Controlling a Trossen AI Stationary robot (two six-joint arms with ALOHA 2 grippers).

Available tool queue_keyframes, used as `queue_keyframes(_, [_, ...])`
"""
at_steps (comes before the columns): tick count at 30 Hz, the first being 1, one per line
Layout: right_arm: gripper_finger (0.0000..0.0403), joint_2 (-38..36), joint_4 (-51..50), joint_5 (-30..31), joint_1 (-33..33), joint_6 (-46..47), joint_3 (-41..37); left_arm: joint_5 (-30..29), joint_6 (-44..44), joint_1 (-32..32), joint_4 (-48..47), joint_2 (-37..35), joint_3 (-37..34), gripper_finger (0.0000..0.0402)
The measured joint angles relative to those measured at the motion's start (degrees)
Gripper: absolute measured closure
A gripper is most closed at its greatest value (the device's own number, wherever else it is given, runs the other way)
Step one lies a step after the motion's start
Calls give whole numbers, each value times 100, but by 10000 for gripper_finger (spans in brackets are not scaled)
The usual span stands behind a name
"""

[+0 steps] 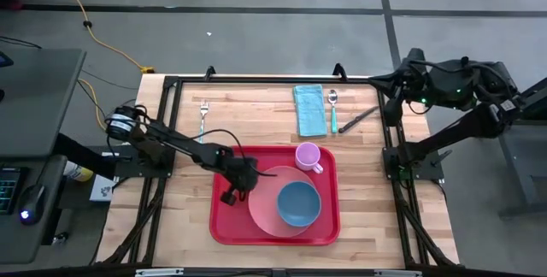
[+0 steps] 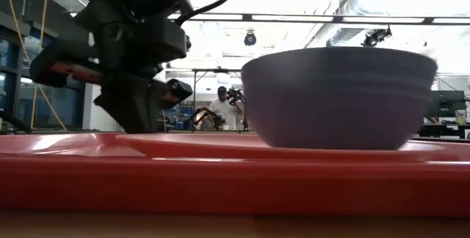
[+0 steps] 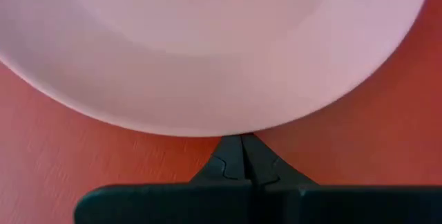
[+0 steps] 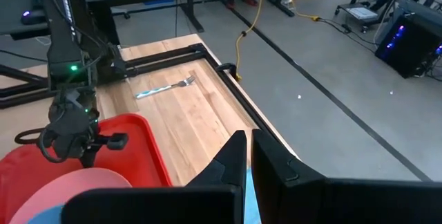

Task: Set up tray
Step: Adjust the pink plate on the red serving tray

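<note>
Bowl [image 2: 339, 97] hides cup low.

Left pincer [image 1: 232, 193] closed and lowered; right pincer [image 4: 245, 156] closed, raised aside.

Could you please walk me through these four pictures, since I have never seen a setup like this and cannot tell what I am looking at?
It is a two-armed robot at a wooden table, filmed from overhead, from table height, and from each wrist. On the red tray sit a pink plate, a blue bowl on it, and a pink cup. A fork, a folded cloth, a spoon and a dark utensil lie behind the tray. The left gripper is shut, empty, at the plate's edge. The right gripper waits shut at the far right corner.
</note>
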Motion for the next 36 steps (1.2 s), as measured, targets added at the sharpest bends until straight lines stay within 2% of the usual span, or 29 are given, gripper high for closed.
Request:
queue_keyframes(10, [403, -290, -124, -134, 0, -206, 0, -201, -236, 5, 30, 21, 476, 392])
queue_keyframes(16, [403, -421, -272, -191, 0, -245, 0, -337, -478, 3, -6, 21, 519, 392])
queue_keyframes(22, [403, -449, -407, -302, 0, -246, 0, -607, -697, 3, -866, 21, 522, 392])
queue_keyframes(25, [403, -449, -433, -339, 0, -255, 0, -554, -744, 5, -1094, 21, 521, 392])
queue_keyframes(36, [403, -447, -433, -353, 0, -348, 0, -412, -959, 3, -883, 71, 522, 392])
